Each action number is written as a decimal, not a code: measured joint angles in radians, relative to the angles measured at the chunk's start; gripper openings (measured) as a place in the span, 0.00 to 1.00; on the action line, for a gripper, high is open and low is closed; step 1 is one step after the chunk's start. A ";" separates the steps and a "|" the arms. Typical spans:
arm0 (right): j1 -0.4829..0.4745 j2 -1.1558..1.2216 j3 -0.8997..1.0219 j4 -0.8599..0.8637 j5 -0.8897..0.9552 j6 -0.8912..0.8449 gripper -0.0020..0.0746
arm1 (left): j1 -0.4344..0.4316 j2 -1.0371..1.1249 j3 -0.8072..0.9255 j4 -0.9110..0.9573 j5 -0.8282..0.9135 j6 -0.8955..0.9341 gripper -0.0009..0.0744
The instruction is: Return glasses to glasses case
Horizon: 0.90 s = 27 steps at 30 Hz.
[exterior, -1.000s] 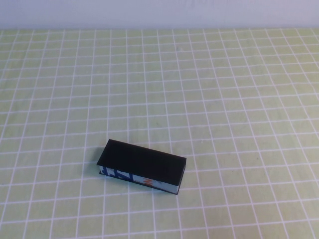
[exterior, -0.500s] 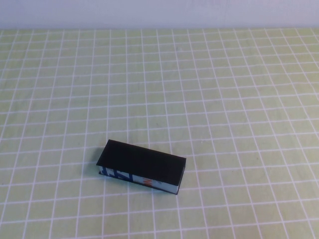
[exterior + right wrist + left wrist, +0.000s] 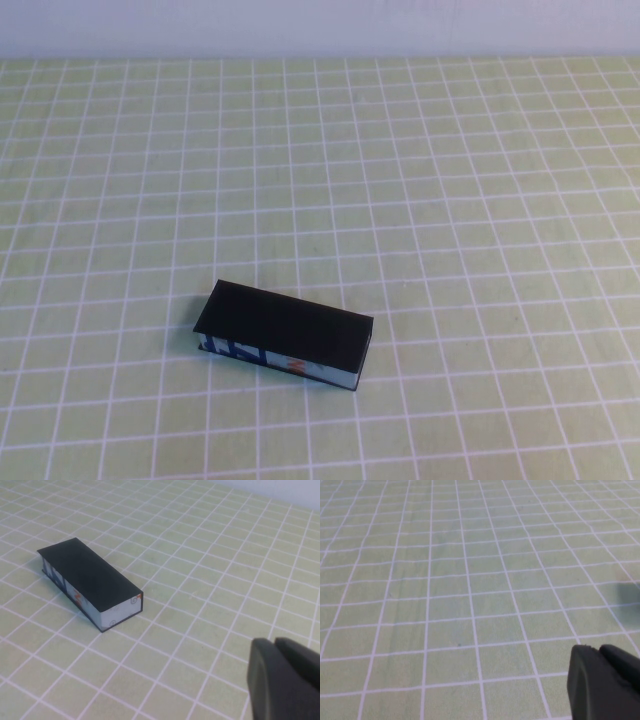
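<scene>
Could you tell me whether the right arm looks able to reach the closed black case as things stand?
Probably yes: nothing lies between the right tool and the closed black rectangular glasses case on the green checked tablecloth. The left tool hangs elsewhere.

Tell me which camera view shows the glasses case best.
The right wrist view: the shut glasses case fills more of it, showing lid, printed side and end. The high view shows it smaller; the left wrist view misses it. Both grippers hang clear.

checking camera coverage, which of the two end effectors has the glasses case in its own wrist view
The right end effector: its wrist view shows the closed glasses case on the green checked cloth. The left end effector sees only cloth.
</scene>
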 joint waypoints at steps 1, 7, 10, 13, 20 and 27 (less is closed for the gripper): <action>0.000 0.000 0.000 0.000 0.000 0.000 0.00 | 0.000 0.000 0.000 0.000 0.000 0.000 0.01; 0.000 0.000 0.000 0.000 0.001 0.000 0.00 | 0.000 0.000 0.000 0.000 0.000 0.000 0.01; 0.000 0.000 0.000 0.001 0.001 0.000 0.00 | 0.000 0.000 0.000 0.000 0.000 0.000 0.01; 0.000 0.000 0.000 0.002 0.001 0.000 0.00 | 0.000 0.000 0.000 0.000 0.000 0.000 0.01; 0.000 0.000 0.000 0.004 0.001 0.000 0.00 | 0.000 0.000 0.000 0.000 0.000 0.000 0.01; -0.074 -0.035 0.000 -0.110 -0.005 0.000 0.00 | 0.000 0.000 0.000 0.000 0.000 0.000 0.01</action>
